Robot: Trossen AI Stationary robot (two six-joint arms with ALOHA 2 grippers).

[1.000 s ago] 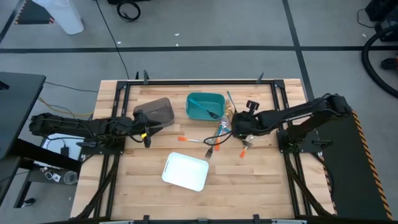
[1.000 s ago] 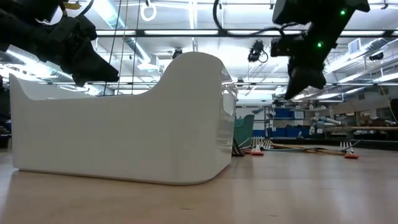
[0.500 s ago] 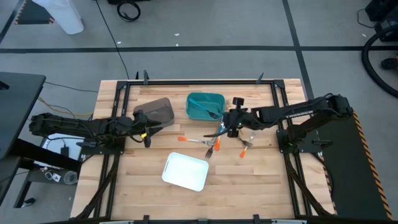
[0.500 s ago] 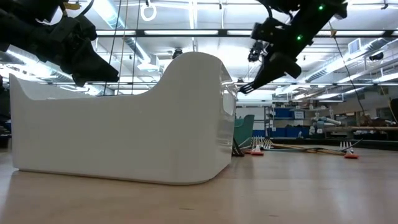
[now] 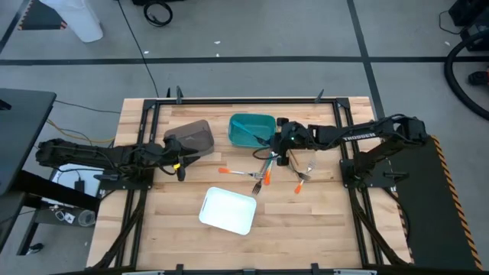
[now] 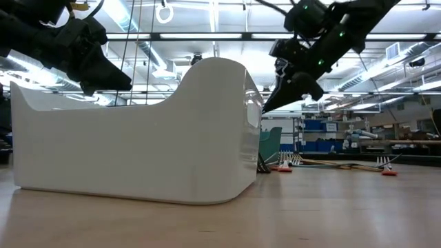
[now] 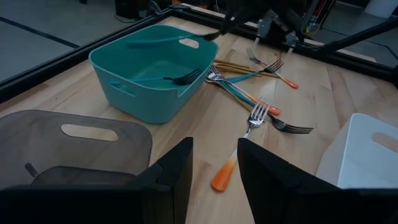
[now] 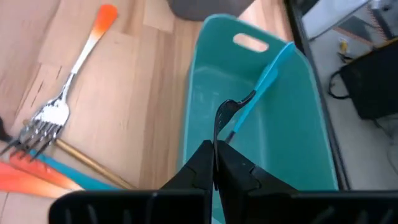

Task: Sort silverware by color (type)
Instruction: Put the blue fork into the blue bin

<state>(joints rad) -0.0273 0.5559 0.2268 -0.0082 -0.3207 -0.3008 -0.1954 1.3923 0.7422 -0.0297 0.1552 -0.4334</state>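
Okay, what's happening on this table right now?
The robot is sorting cutlery by handle colour. The right gripper is shut and sits over the edge of the teal plastic bin, which already holds a teal-handled fork; whether it carries a piece is hard to tell. More forks and other pieces, with orange, teal and gold handles, lie loose on the wooden table. The left gripper waits beside the grey bin, its fingers apart and empty. The white square tray has nothing in it.
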